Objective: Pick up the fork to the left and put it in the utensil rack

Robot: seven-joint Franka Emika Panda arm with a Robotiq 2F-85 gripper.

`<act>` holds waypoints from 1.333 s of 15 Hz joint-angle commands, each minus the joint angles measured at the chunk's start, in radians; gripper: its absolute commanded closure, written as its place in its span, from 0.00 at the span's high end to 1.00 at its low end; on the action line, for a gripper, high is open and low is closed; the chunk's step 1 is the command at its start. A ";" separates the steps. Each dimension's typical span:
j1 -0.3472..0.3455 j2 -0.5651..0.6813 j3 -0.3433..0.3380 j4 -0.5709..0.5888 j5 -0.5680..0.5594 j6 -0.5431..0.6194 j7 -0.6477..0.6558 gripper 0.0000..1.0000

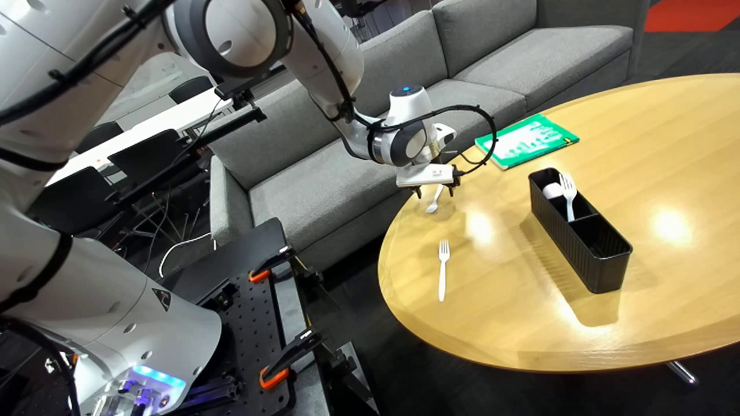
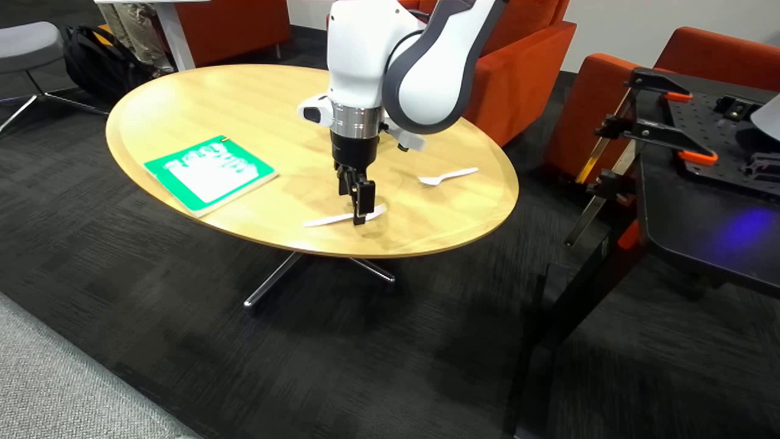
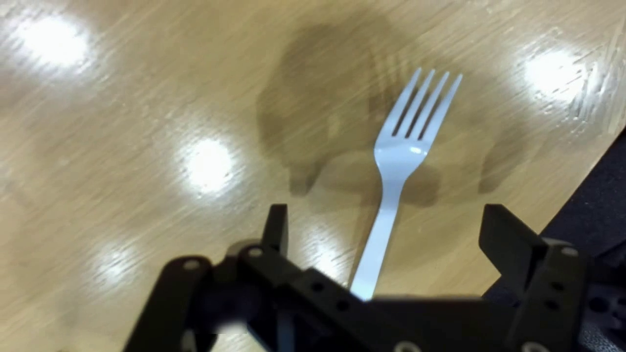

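The fork (image 3: 389, 195) is white plastic and lies flat on the table near its edge. In the wrist view its tines point up and right, and its handle end is hidden behind the gripper. The fork also shows in both exterior views (image 1: 432, 207) (image 2: 328, 220). My gripper (image 3: 384, 215) is open and empty, just above the fork, with a finger on either side of the handle. It shows in both exterior views (image 1: 435, 192) (image 2: 362, 213). The utensil rack (image 1: 563, 245) is a long black open box on the table, away from the gripper; it is not visible in the wrist view.
Another white fork (image 1: 443, 271) lies on the table, also in an exterior view (image 2: 449, 176). The rack holds a white fork (image 1: 569, 193) and a round white utensil end (image 1: 552, 190). A green-and-white book (image 1: 527, 141) lies near the table edge. A grey sofa (image 1: 324, 173) stands beside the table.
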 commanded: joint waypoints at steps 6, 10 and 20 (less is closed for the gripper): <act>0.007 0.039 -0.017 0.054 -0.030 -0.002 0.045 0.36; 0.007 0.042 -0.018 0.060 -0.030 -0.002 0.046 0.05; 0.031 -0.268 -0.120 -0.173 -0.088 -0.026 0.121 0.03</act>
